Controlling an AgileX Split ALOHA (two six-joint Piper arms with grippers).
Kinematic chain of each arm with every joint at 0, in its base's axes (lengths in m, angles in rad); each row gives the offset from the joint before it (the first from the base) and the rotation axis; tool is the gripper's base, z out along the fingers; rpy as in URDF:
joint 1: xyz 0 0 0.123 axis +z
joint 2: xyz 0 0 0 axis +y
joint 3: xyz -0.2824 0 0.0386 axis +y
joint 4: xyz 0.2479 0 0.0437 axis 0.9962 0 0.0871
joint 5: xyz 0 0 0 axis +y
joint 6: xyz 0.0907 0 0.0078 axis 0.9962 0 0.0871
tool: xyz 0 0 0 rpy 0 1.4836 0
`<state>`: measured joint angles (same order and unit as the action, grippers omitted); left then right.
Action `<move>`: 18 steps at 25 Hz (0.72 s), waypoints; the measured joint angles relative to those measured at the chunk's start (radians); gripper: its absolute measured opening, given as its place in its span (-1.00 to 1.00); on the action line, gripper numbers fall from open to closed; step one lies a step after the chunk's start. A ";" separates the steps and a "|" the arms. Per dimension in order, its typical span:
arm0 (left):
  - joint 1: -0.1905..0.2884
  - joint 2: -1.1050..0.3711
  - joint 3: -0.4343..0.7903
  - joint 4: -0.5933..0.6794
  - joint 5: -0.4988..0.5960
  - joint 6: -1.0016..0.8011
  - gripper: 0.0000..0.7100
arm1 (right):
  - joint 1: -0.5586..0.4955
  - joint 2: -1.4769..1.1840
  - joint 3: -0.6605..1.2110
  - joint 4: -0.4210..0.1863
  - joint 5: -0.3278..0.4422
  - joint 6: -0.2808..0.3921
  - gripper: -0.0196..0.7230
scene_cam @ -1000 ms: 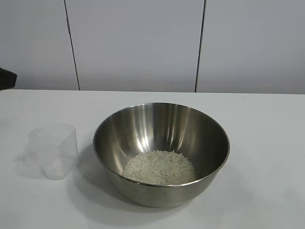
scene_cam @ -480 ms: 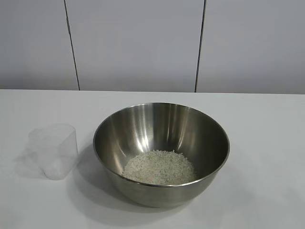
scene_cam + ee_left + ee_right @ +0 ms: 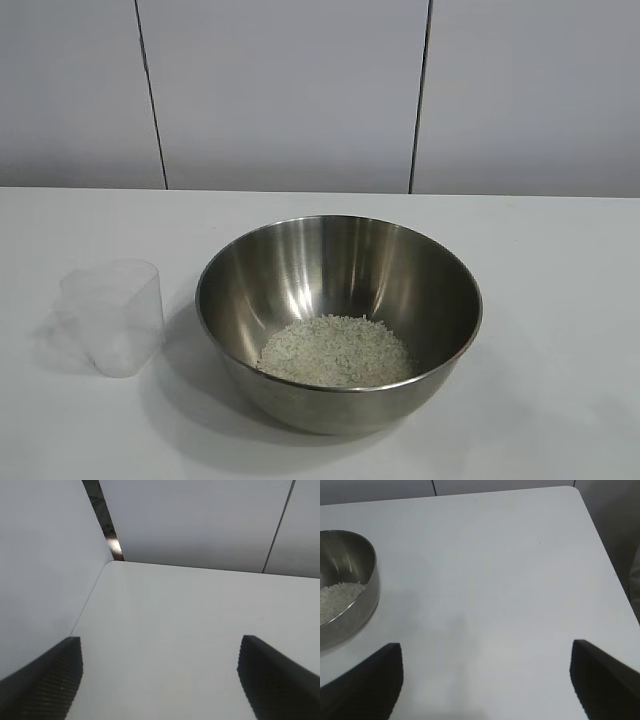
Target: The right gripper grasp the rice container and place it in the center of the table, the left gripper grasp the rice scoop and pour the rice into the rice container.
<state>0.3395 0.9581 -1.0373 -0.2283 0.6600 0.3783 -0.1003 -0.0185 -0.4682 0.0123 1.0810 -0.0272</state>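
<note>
From the outside camera, the steel bowl point(image 3: 338, 322) sits near the middle of the white table point(image 3: 560, 260) with a low heap of rice point(image 3: 335, 352) in its bottom, and the clear plastic scoop point(image 3: 112, 315) stands upright just beside it on the left, apart from it and apparently empty; neither arm shows here. In the left wrist view, the left gripper point(image 3: 159, 677) hangs over a bare corner of the table with its fingers spread wide and nothing between them. In the right wrist view, the right gripper point(image 3: 486, 682) is likewise spread and empty above bare table, the bowl well off to one side. The scoop looks light, thin-walled and slippery, likely to tip or flex, so its handle is probably the safest hold, though the handle is hard to make out. The bowl looks smooth, rigid and heavier, best pinched at the rim.
</note>
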 joint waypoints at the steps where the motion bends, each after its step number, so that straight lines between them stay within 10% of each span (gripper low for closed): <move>1: -0.009 -0.029 0.000 -0.006 0.003 0.000 0.72 | 0.000 0.000 0.000 0.000 0.000 0.000 0.73; 18: -0.171 -0.717 0.358 0.088 0.162 -0.257 0.72 | 0.000 0.000 0.000 0.000 0.001 0.000 0.73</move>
<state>0.1683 0.2409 -0.6792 -0.1405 0.8215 0.1212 -0.1003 -0.0185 -0.4682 0.0123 1.0819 -0.0272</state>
